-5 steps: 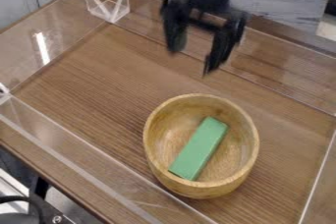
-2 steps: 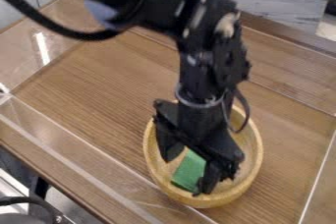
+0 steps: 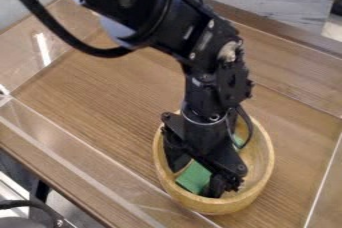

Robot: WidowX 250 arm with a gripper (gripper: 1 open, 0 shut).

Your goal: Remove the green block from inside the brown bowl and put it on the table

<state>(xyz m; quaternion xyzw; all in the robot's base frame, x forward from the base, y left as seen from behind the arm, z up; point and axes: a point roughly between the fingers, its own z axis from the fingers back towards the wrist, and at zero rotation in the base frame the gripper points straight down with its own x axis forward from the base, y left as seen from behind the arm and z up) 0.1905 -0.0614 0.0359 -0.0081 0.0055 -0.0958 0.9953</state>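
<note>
The brown bowl [image 3: 263,170] sits on the table [image 3: 94,87] at the front right. My black gripper [image 3: 205,170] reaches straight down into it, jaws open. The green block [image 3: 197,179] lies on the bowl's bottom, mostly hidden under the gripper, with one green patch showing between the fingers and a small one to the right of the gripper. The fingers stand on either side of the block. I cannot tell whether they touch it.
Clear acrylic walls run along the table's edges, with the near-left wall [image 3: 74,157] close to the bowl. My dark arm [image 3: 147,17] stretches from the upper left across the middle of the view. Bare wood-grain tabletop lies to the left of the bowl.
The gripper came from above the back of the table down into the bowl. It now sits lower over the green block than a moment ago and has stayed open.
</note>
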